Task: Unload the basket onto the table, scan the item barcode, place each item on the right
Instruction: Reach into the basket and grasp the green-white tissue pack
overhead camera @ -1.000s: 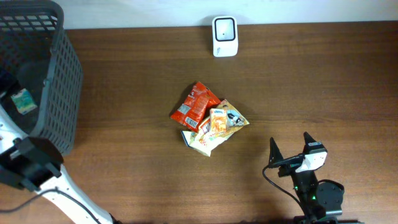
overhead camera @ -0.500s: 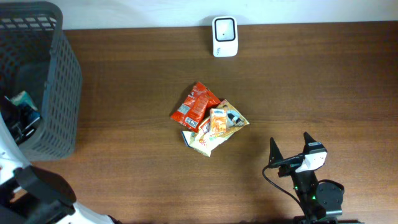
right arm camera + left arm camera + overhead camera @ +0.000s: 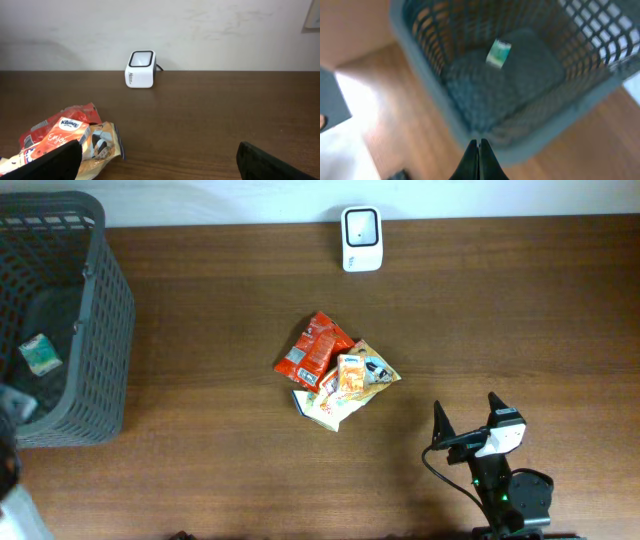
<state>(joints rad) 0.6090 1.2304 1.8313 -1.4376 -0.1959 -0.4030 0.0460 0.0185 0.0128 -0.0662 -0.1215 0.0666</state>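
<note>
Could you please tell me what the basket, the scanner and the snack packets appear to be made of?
The basket: likely moulded plastic, matte dark grey; its walls are an even open lattice.
The scanner: probably hard plastic, a smooth white shell with a dark glossy window.
The snack packets: thin printed film or foil, judging by the crinkles and sheen.

wall [image 3: 200, 30]: plain off-white | table [image 3: 500, 330]: dark brown wood | light: even

The surface [image 3: 520, 320] is smooth brown wood, the scanner [image 3: 361, 238] glossy white plastic, the packets [image 3: 320, 350] shiny film, the basket [image 3: 108, 330] matt grey plastic mesh.
</note>
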